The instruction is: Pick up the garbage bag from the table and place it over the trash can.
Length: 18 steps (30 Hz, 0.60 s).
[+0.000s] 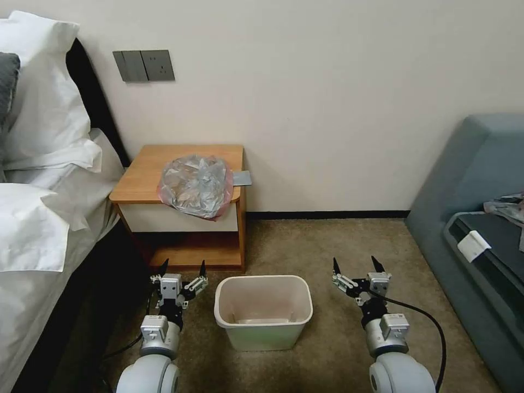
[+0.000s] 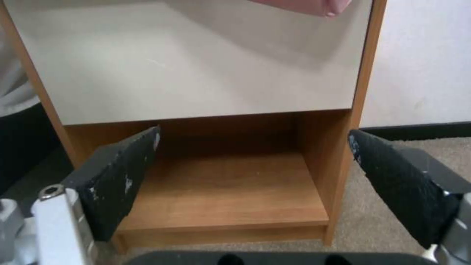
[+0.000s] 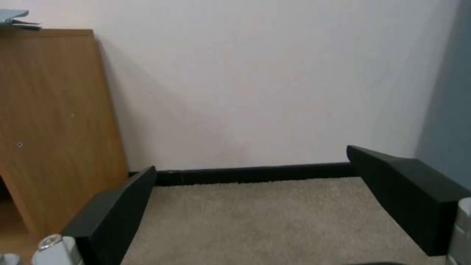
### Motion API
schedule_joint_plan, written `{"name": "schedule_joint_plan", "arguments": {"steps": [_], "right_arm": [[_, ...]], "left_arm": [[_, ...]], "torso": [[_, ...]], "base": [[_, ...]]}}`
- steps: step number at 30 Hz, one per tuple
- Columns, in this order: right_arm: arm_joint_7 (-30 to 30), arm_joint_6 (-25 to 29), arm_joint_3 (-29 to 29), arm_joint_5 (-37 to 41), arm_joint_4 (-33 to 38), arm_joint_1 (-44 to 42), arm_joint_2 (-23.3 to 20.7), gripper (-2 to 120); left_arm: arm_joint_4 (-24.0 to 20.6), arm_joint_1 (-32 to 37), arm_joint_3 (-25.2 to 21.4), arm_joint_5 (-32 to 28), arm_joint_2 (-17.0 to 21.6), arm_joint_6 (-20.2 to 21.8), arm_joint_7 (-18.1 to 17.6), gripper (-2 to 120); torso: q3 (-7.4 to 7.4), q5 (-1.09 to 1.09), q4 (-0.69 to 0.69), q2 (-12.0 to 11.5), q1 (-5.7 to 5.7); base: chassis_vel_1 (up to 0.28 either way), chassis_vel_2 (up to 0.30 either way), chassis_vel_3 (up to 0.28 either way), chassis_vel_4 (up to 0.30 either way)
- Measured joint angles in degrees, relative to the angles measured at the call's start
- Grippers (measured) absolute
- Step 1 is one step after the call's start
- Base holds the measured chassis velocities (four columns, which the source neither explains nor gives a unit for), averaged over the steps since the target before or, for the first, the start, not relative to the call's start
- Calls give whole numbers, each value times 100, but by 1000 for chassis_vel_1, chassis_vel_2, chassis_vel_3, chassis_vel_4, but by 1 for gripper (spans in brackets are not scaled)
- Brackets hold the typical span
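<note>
Left hand (image 1: 183, 267): fingers spread wide, holding nothing; low at 10 o'clock of the trash can, facing the table's lower shelf.
Right hand (image 1: 355, 265): fingers spread wide, holding nothing; low at 2 o'clock of the trash can, above the carpet (image 1: 338, 240).
Trash can (image 1: 263, 311): cream-beige plastic, rounded-rectangular, flared rim; standing on the carpet between both hands.
Table (image 1: 142, 174): light-brown wood, rounded corners, white drawer front; at 11 o'clock of the trash can.
Garbage bag (image 1: 196, 185): crinkly translucent grey film, pinkish-red rim; crumpled on the table's front right, edge overhanging the drawer front.
</note>
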Motion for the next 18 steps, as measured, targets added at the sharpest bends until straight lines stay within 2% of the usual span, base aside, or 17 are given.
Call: {"name": "schedule_joint_plan", "arguments": {"steps": [18], "right_arm": [[0, 0, 0, 0, 0, 0, 0, 100]], "left_arm": [[0, 0, 0, 0, 0, 0, 0, 100]], "torso": [[0, 0, 0, 0, 0]], "base": [[0, 0, 0, 0]]}}
